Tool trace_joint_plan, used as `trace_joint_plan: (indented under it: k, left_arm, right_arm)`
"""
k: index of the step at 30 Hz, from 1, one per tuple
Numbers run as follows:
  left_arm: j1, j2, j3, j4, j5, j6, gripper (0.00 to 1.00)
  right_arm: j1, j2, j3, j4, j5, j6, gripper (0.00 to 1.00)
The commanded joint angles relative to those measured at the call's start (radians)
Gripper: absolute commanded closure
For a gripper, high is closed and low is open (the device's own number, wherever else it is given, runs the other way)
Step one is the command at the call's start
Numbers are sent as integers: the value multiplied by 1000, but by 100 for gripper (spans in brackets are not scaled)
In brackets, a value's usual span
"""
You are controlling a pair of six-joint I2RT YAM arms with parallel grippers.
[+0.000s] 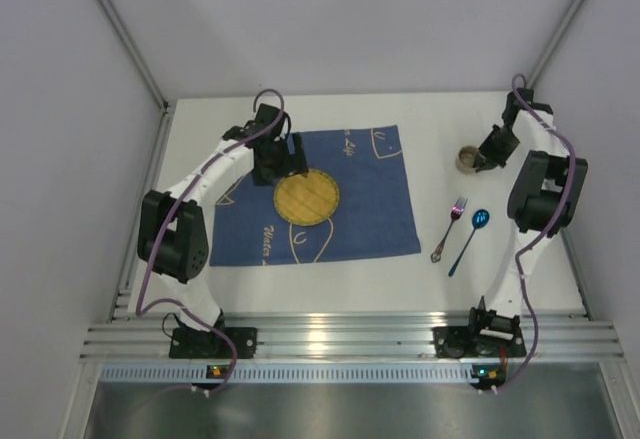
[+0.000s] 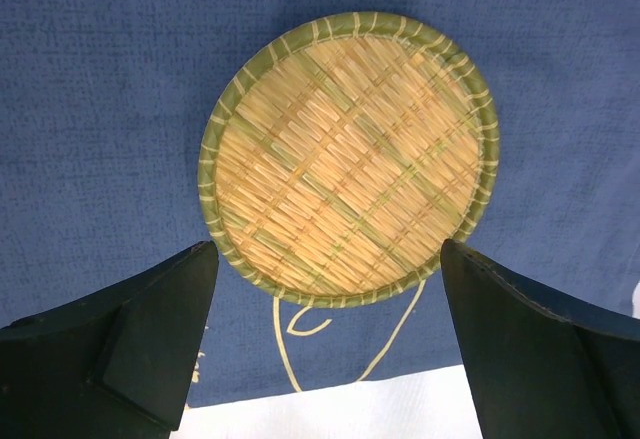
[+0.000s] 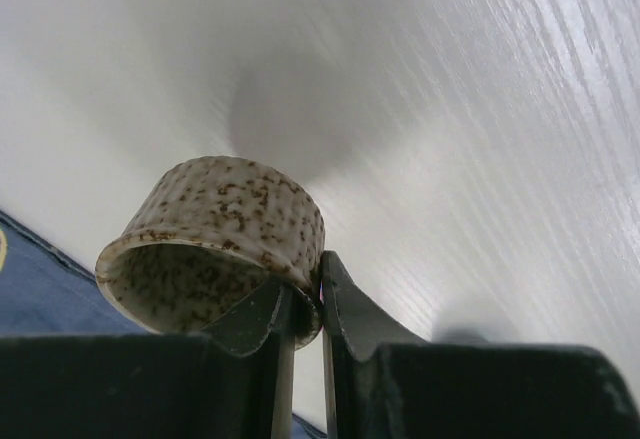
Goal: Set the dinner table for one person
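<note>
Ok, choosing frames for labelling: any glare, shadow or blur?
Top external: bright glare on the ribbed metal rail. Left wrist: round woven straw plate sharp. Right wrist: speckled beige ceramic cup casts a soft shadow on the white tabletop.

White arm links (image 1: 215, 164), black joints (image 1: 180, 244), purple cables (image 1: 143, 279), black end effector fingers (image 2: 140, 349)

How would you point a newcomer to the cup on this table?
Start at the white dinner table and look right of the blue mat. Past the fork and blue spoon, farther from the arm bases, is the speckled cup. It is the only round, brown-flecked cream vessel, and the right gripper pinches its rim.
</note>
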Motion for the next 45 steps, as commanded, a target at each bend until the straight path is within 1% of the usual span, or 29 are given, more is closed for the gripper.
trace_joint_plan:
  k: [1,3,5,7,8,11,16,18,20,23,26,27,28,30,31,33,34,35,36,37,38,39,40,41,42,43,44,45]
  left_arm:
    - [1,-26,58,-28,-5,-54,2]
    - [1,-40,52,-27,3,-55,2]
    - [1,-60,19,-5,-4,-31,2]
    - [1,-71,2,-2,-23,-2,2]
    - [1,-75,-5,-11,-27,5,2]
    - [2,-106,-18,-10,-38,23,2]
    - [11,-184,-58,1,-43,51,2]
    - [31,-209,-84,6,-20,40,2]
    - [39,-256,-115,19,-12,34,2]
    - [50,-309,-150,27,-12,31,2]
    - [60,-350,-179,29,-4,21,2]
    - [62,-365,-189,33,-3,17,2]
    - [62,-371,-205,39,-1,14,2]
    - [62,-384,-221,59,0,9,2]
    - [62,-384,-230,65,2,9,2]
    - [62,-379,-232,75,8,20,2]
    - [62,-376,-227,78,40,24,2]
    - [57,-370,-221,81,42,34,2]
    - [15,-352,-207,84,29,73,2]
    - [-21,-335,-163,82,-44,98,2]
    - [-60,-313,-134,76,-63,122,1]
    - [-138,-251,-103,69,-72,164,2]
    - [-172,-214,-31,62,-72,181,2]
    - [-203,-173,9,58,-40,193,2]
    - [-248,-92,47,58,-11,210,2]
    - [-263,-53,117,58,12,215,2]
    - [-275,-16,150,59,99,221,2]
    - [-300,51,179,70,129,238,2]
  right_arm:
    - [65,-78,125,-74,52,-23,100]
    - [132,-83,217,-86,58,-5,100]
    - [209,-74,307,-94,23,16,100]
    - [283,-43,355,-88,-15,50,100]
    - [341,-25,404,-83,-43,55,100]
    - [433,56,485,-80,-39,73,100]
    - [499,184,536,-71,-35,112,100]
    - [516,224,555,-79,3,106,100]
    - [527,241,558,-80,58,98,100]
    - [529,270,559,-82,101,102,100]
    - [530,296,578,-82,112,112,97]
    - [532,303,582,-80,113,112,93]
    - [535,308,590,-80,113,112,78]
    - [536,302,593,-80,115,109,56]
    - [539,299,592,-80,115,106,43]
    - [535,267,581,-80,117,95,35]
    - [533,252,561,-77,117,90,26]
    - [523,207,544,-77,118,80,26]
    - [515,180,521,-76,118,73,26]
    - [507,146,456,-74,144,70,25]
    - [483,65,411,-70,161,60,25]
    - [469,17,360,-53,170,50,25]
    - [455,-32,243,-45,179,43,25]
    - [422,-86,180,-34,199,26,25]
    - [403,-199,109,-9,210,20,24]
    - [385,-257,-31,4,216,14,23]
    - [346,-367,-98,12,227,10,23]
    - [326,-415,-163,18,227,12,23]
